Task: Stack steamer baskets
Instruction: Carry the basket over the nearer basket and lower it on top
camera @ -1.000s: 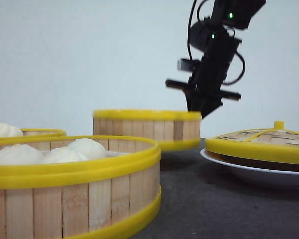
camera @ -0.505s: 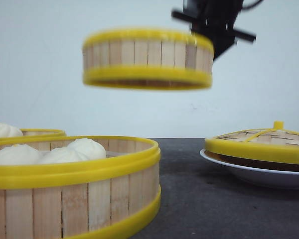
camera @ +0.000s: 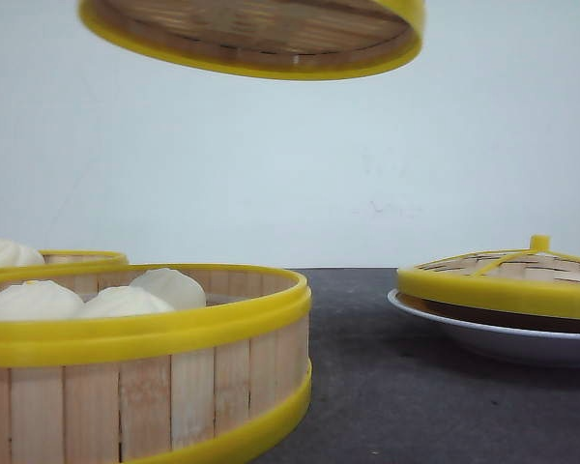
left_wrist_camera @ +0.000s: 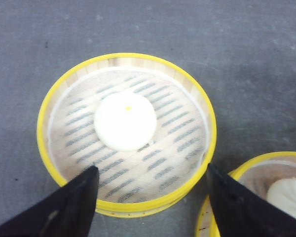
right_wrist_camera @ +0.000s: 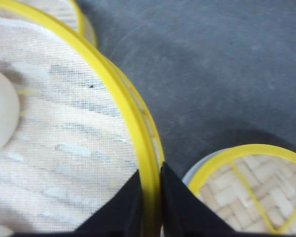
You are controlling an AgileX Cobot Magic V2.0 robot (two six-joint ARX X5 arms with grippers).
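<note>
1. At the tabletop's far left edge, a steamer basket (camera: 72, 258) showed only its yellow rim and one white bun (camera: 10, 252). The left wrist view showed what may be this one: a basket with a single bun on its slatted floor.
2. The left end effector (left_wrist_camera: 150, 197) hovered above that single-bun basket with its black fingers (left_wrist_camera: 64, 207) spread wide and nothing between them.
3. At the near left corner of the tabletop stood a second steamer basket (camera: 174, 377) with several white buns (camera: 126, 300) inside, just in front of the first.
4. A third steamer basket (camera: 261, 48) hung in the air well above the tabletop, tilted so its woven underside faced the front camera.
5. The right end effector (right_wrist_camera: 147, 207) was pinched tight on the yellow rim (right_wrist_camera: 138, 128) of that lifted basket, one finger inside the wall and one outside; a white bun (right_wrist_camera: 2, 108) lay in it.
6. Near the right edge, a domed woven lid (camera: 507, 271) with a yellow knob sat on a white plate (camera: 483, 338), well apart from the baskets on the dark grey tabletop (camera: 387, 406).
</note>
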